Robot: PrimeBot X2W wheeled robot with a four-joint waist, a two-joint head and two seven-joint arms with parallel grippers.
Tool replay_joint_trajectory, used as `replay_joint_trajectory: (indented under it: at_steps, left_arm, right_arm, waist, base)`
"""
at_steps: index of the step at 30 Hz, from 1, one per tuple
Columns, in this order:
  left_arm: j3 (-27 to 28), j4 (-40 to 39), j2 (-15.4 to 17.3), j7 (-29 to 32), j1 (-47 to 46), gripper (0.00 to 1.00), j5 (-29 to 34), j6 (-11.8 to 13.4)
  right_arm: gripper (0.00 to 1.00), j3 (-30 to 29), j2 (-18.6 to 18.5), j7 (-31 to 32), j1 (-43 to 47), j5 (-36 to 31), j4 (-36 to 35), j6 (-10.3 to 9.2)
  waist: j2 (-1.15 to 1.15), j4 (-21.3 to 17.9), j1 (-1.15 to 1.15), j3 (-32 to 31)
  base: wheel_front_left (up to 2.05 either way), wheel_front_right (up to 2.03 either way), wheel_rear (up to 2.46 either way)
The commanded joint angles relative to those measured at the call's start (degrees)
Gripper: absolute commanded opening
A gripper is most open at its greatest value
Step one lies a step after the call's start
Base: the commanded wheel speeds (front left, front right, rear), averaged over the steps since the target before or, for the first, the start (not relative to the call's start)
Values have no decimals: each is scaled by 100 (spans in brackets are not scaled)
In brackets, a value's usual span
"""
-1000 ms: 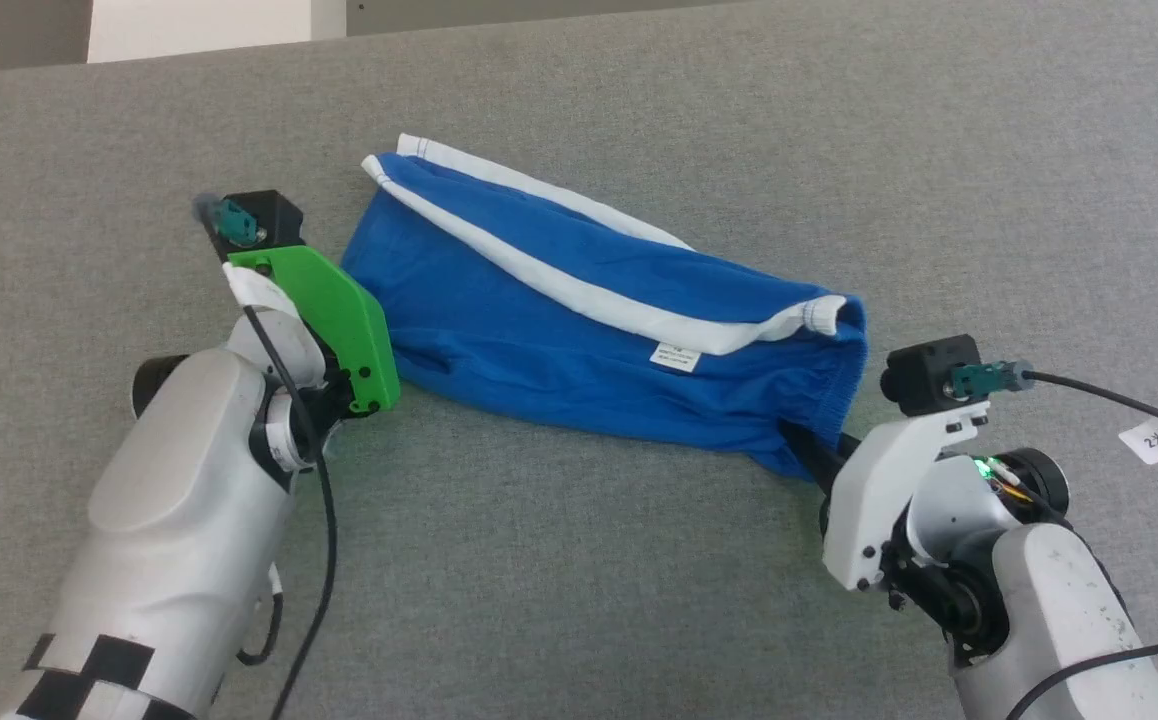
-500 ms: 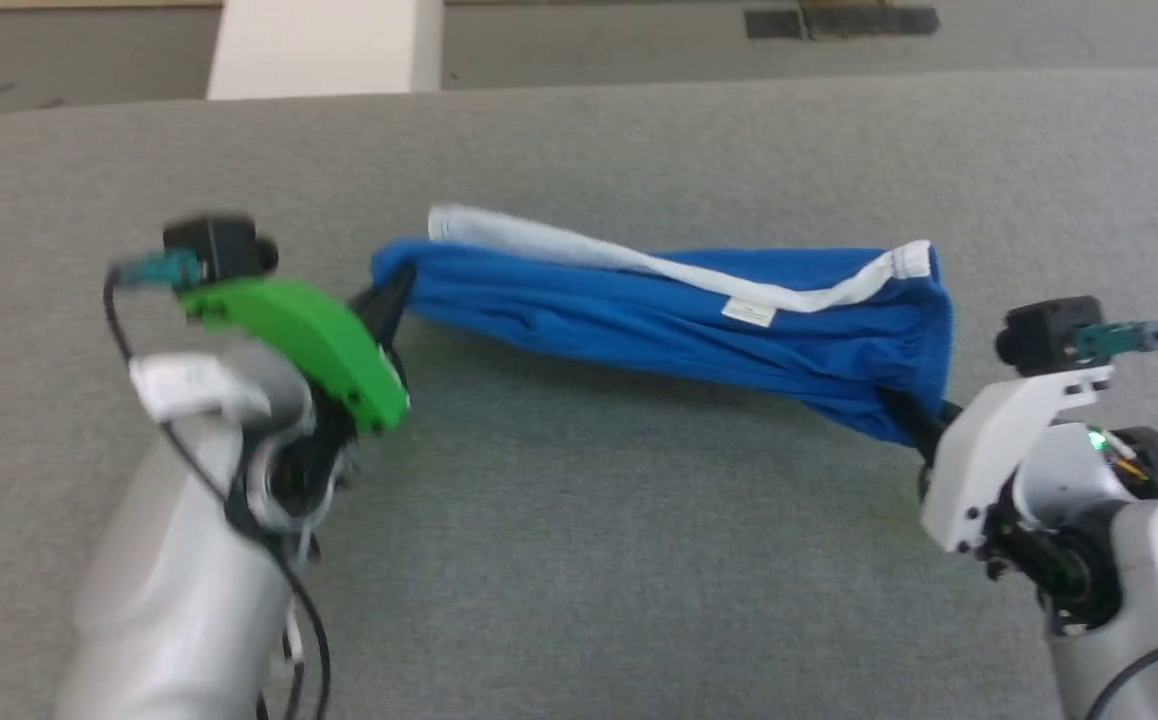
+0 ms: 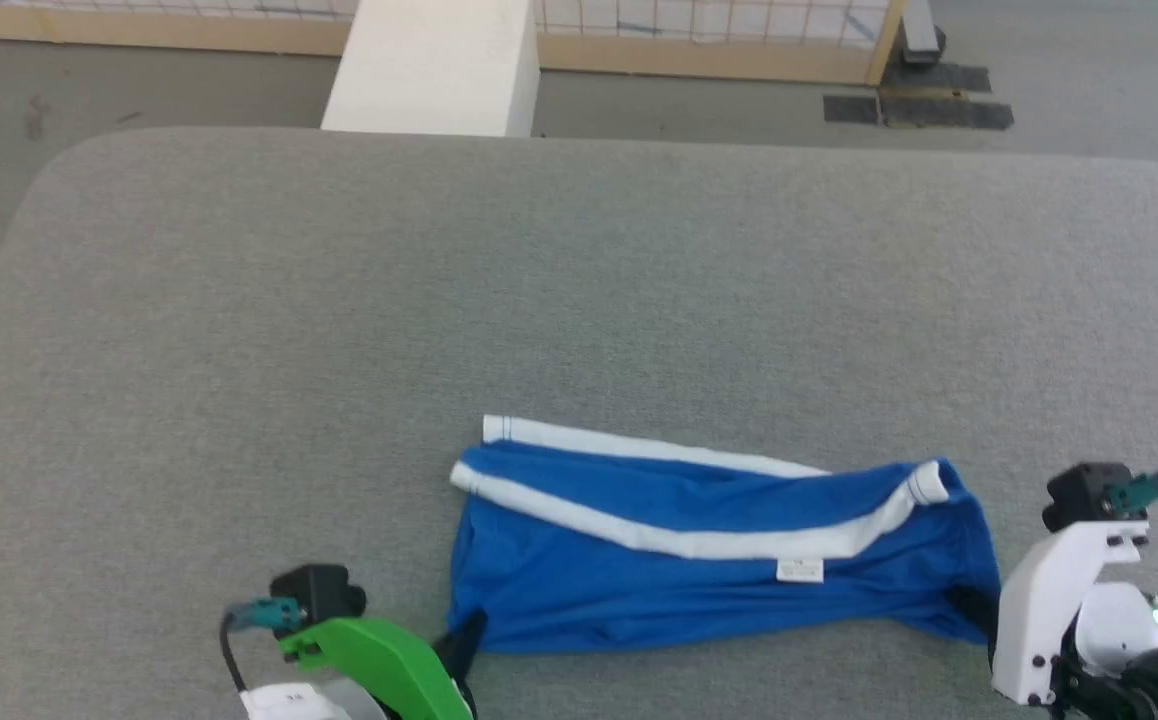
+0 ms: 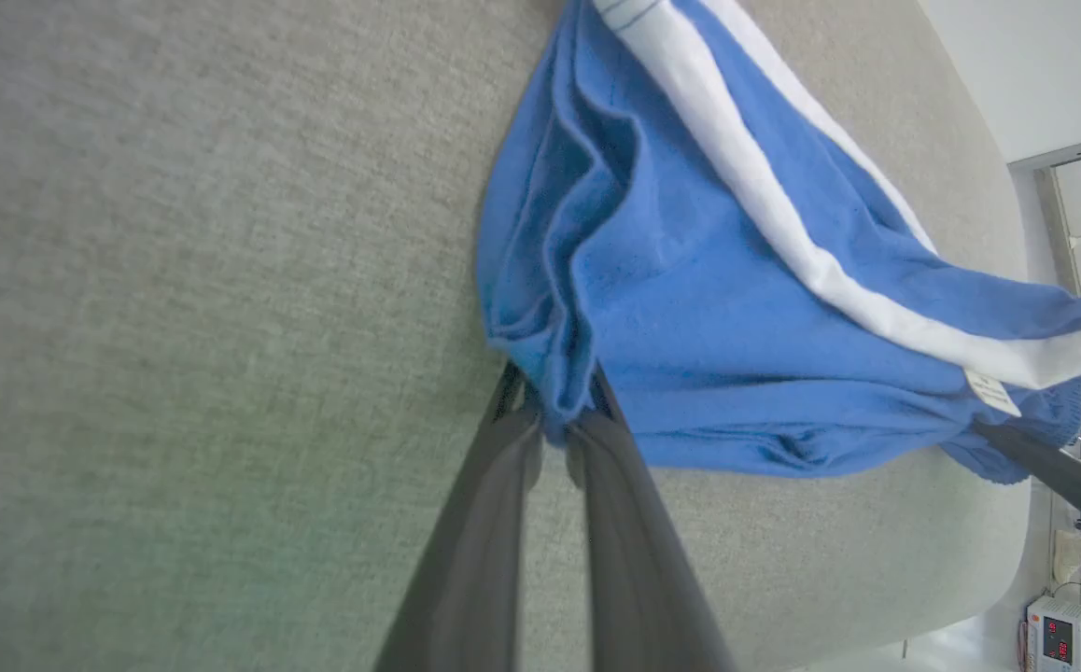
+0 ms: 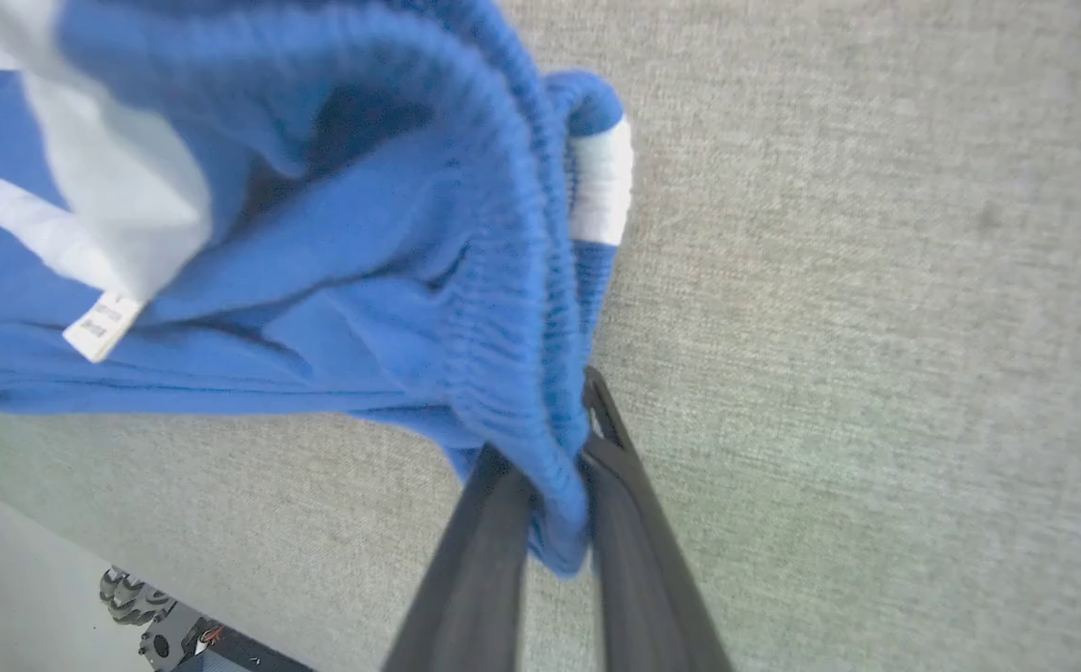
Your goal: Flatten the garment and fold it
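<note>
We see the shorts (image 3: pixel 719 570) lying along the lower centre of the head view on the grey table (image 3: pixel 239 330), spanning the gap between the two grippers. The left gripper (image 4: pixel 554 411) pinches the lower left corner of the cloth, its fingers pressed together on a blue fold. The right gripper (image 5: pixel 554 467) likewise pinches the gathered waistband (image 5: pixel 512 308) at the lower right corner. A white band (image 3: pixel 689 540) crosses the upper layer, and a small tag (image 3: pixel 799 570) sits just below it.

Probably a lab: padded table (image 3: pixel 579 300), netted fence (image 3: pixel 719 18).
</note>
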Motion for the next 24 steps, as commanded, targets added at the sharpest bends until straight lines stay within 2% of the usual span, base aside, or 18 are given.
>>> replay_joint_trajectory:
  at_steps: [1,4,5,6,7,8,9,13,17,19,24]
  left_arm:
    - [38,54,21,22,92,0,-23,55]
    - [-13,160,-7,79,170,0,-61,71]
    - [-14,189,-7,88,182,10,-65,89]
    - [-18,208,-2,98,188,68,-63,102]
    - [-16,220,1,111,193,100,-71,113]
    - [-12,225,6,125,199,100,-81,121]
    - [-12,228,31,153,203,100,-81,133]
    - [114,111,169,149,205,100,-78,199]
    - [446,-203,464,-93,128,100,95,355]
    - [722,-420,746,-717,-65,100,517,316]
    - [925,-449,906,-2243,-394,100,1317,-26]
  right_arm:
    - [0,-109,-11,21,65,0,6,-12]
    - [0,-187,57,48,206,-61,28,-12]
    - [0,-207,83,47,241,-94,37,-12]
    - [0,-234,114,46,263,-118,50,-12]
    - [12,-242,144,49,289,-147,59,-12]
    - [67,-232,163,55,308,-161,61,-12]
    - [100,-229,185,30,322,-171,45,-12]
    - [100,-272,234,-67,424,-155,-133,-12]
    - [100,-417,300,-126,577,-70,-564,-12]
    - [100,-557,329,-157,626,-155,-977,-12]
    - [100,-670,495,-19,427,-401,-1323,-12]
  waist:
    - [0,94,0,-114]
    - [0,113,0,-169]
    - [0,110,0,-193]
    - [0,104,0,-216]
    - [0,93,0,-241]
    - [0,79,0,-262]
    - [0,61,0,-284]
    - [0,0,0,-354]
    - [0,-52,0,-384]
    - [0,-109,0,-356]
    - [0,-185,0,-230]
  base:
    - [0,0,0]
    - [0,0,0]
    - [0,0,0]
    - [0,0,0]
    - [0,0,0]
    - [0,0,0]
    - [0,0,0]
    - [0,0,0]
    - [0,0,0]
    - [0,0,0]
    - [0,0,0]
